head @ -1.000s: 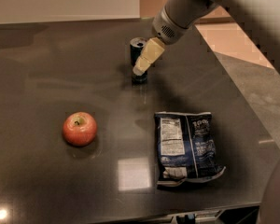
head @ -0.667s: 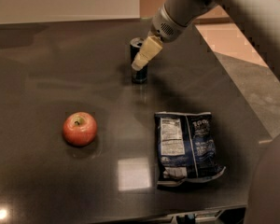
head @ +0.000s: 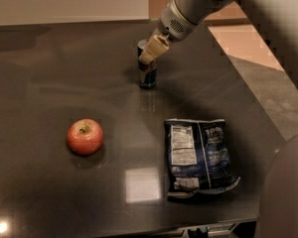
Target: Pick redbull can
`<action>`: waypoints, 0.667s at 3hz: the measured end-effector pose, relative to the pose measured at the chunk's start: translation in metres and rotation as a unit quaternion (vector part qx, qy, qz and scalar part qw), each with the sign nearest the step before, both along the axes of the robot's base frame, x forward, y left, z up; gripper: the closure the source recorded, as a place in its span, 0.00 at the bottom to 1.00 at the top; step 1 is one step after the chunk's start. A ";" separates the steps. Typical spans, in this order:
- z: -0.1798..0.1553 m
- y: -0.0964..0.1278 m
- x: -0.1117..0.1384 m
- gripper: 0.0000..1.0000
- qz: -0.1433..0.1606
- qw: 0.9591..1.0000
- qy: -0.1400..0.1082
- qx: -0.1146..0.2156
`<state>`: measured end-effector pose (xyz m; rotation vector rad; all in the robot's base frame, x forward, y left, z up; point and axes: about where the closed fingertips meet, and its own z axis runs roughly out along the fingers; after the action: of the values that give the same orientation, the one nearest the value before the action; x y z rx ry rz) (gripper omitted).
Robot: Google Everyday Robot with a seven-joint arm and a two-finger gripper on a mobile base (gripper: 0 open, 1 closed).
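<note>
The redbull can (head: 148,76) stands upright on the dark table (head: 49,83), at the far middle. It is slim, blue and silver. My gripper (head: 151,51) hangs from the arm that comes in from the upper right. It is at the top of the can and covers the can's upper part from this view. The can's base rests on the table.
A red apple (head: 85,136) lies at the left front. A dark blue chip bag (head: 198,155) lies flat at the right front. The table's right edge runs diagonally past the bag, with floor beyond it. A pale wall stands behind the table.
My gripper has moved a little at the can, staying at about the same height. The can, the apple and the bag have not moved.
</note>
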<state>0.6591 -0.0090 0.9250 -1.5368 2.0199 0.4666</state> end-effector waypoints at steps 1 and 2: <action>0.020 0.005 -0.012 0.88 0.024 1.000 0.000 0.003; 0.059 0.009 -0.033 1.00 0.062 0.998 -0.018 0.002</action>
<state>0.6265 0.0001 0.9842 -1.6632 1.9028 0.4865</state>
